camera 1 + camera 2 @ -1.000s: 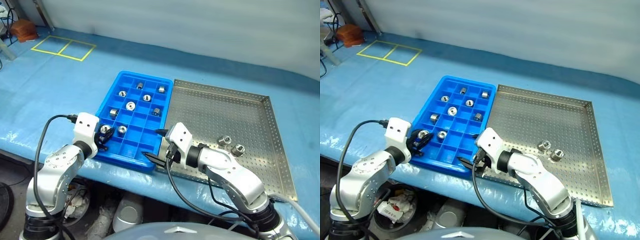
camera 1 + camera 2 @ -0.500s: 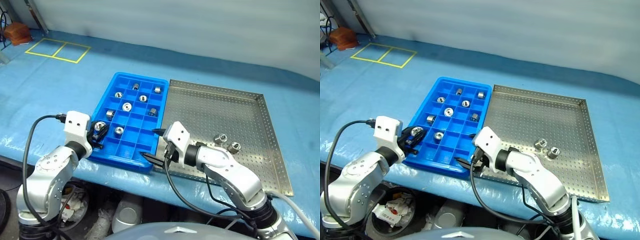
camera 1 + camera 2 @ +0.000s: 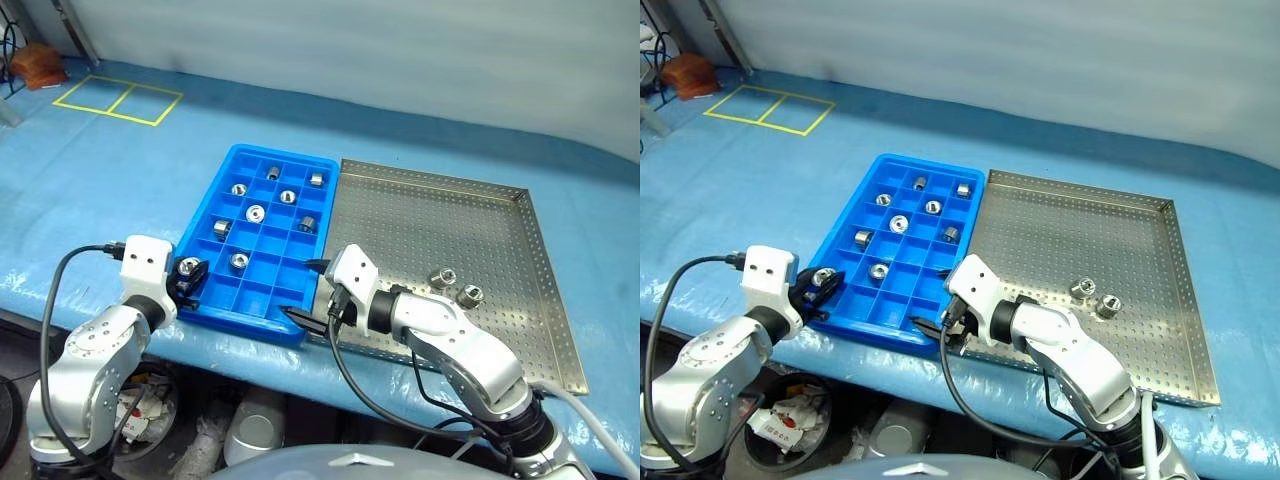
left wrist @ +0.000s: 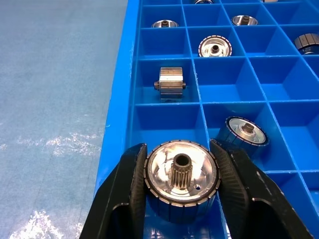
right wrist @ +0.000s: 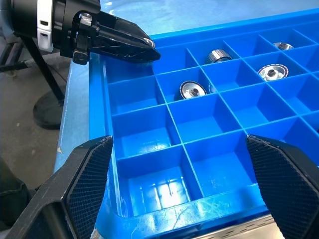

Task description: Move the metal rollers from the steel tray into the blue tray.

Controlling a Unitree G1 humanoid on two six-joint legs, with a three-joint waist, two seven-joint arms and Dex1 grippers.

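Left gripper (image 4: 182,186) was clamped on a roller (image 4: 181,179) over my blue tray's (image 3: 291,322) near-left corner (right gripper (image 3: 309,290) gaped wide).

My arms: glossy silver-grey jointed shells, white boxy wrist housings, black collars at the wrists, my left gripper (image 3: 188,281) and right gripper (image 3: 307,289) each with two black fingers (image 5: 88,175) of fine cross-hatched texture, black cables looping from each wrist.
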